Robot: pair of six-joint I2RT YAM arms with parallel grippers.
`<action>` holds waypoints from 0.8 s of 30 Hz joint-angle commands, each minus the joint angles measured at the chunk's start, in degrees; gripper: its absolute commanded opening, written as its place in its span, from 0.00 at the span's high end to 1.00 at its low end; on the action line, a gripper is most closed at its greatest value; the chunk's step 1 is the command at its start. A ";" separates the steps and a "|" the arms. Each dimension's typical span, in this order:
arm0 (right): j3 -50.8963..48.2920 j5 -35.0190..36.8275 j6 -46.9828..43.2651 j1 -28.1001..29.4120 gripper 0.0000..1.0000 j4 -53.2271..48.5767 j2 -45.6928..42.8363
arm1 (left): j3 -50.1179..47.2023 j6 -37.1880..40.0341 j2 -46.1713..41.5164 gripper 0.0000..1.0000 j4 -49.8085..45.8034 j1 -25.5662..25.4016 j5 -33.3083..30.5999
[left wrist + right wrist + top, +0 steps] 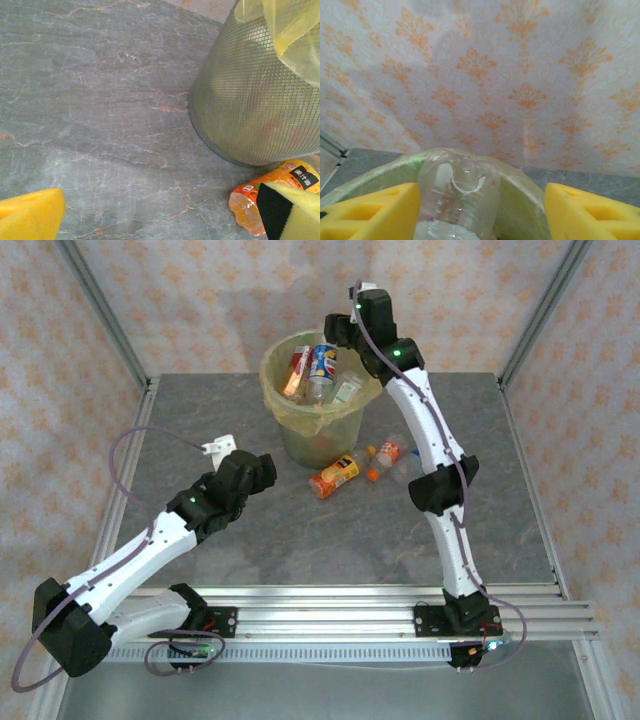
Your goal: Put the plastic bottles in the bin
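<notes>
Toward the back of the grey marbled table [300, 530], the bin [322, 445], lined with a yellow-green bag folded over the rim; mesh wall plain in the left wrist view [250, 100]; inside, a red-labelled bottle [298, 370], a blue, white and red labelled bottle [322, 362] and a pale green labelled bottle [346, 390], lettering too small to read; above the bin's mouth, the right gripper [336, 332] [482, 212], yellow pads spread apart, pinching nothing; between them, nearer the pad at the left of the wrist view and clear of the other, a clear crumpled bottle [457, 200], the bag's green rim around it; well above the table, left of the bin, the left gripper [222, 448] [160, 215], fingers spread wide, holding nothing; just in front of the bin, lying on its side, an orange bottle [334, 474] [247, 205], orange label with a black patch of white characters, too blurred to read; beside it, an orange-red labelled bottle [387, 452], close to the right arm.
</notes>
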 commanded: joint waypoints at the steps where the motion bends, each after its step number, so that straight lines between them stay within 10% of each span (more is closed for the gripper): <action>1: 1.20 4.59 0.80 -0.06 0.27 -2.59 -8.02 | -0.58 1.55 -2.49 0.00 0.70 0.54 0.08; 11: -6.76 14.83 7.81 -2.00 0.13 -18.67 -20.01 | -0.80 17.12 -2.18 0.00 6.30 -3.83 5.49; 24: -67.38 23.53 18.65 -6.21 0.01 -4.78 -58.71 | 16.33 28.71 20.76 0.14 0.89 -17.17 -1.18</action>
